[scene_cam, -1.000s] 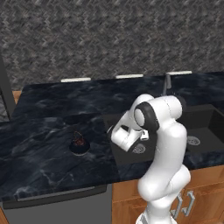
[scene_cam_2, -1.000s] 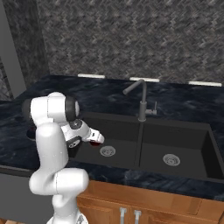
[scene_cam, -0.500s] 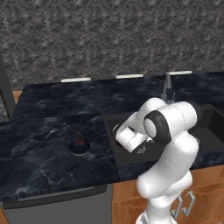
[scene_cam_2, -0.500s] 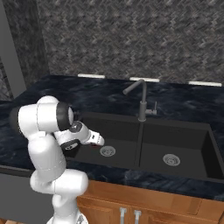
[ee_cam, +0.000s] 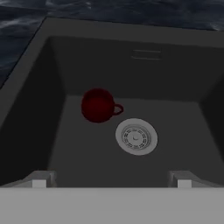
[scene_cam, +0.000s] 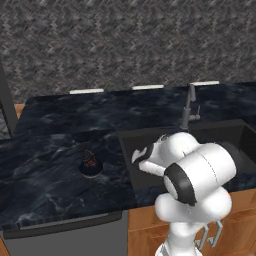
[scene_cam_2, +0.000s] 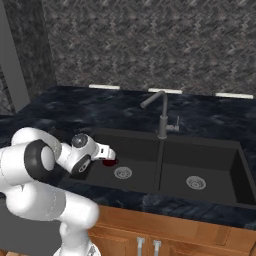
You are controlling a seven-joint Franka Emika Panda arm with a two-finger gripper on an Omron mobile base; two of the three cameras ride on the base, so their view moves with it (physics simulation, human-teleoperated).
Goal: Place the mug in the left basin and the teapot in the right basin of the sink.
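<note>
While the mug sits on the floor of the left basin, you can see it's free of the robot: nothing touches it, and its loop handle points toward the round silver drain, just beside it but apart. From the right base camera the mug shows only as a red sliver past the hand. The gripper is spread wide and empty, one fingertip at each lower corner of the hand camera, both clear above the basin floor with the mug lying beyond them. In the right base camera the gripper hangs over the left basin's near-left part, aimed down into it. The teapot stands upright on the dark marbled counter, left of the sink and well apart from it, wire handle arched over reddish marks. You'll see the right basin past the divider holding just its own drain. The tap rises at the back of the divider, spout arching over toward the left basin.
</note>
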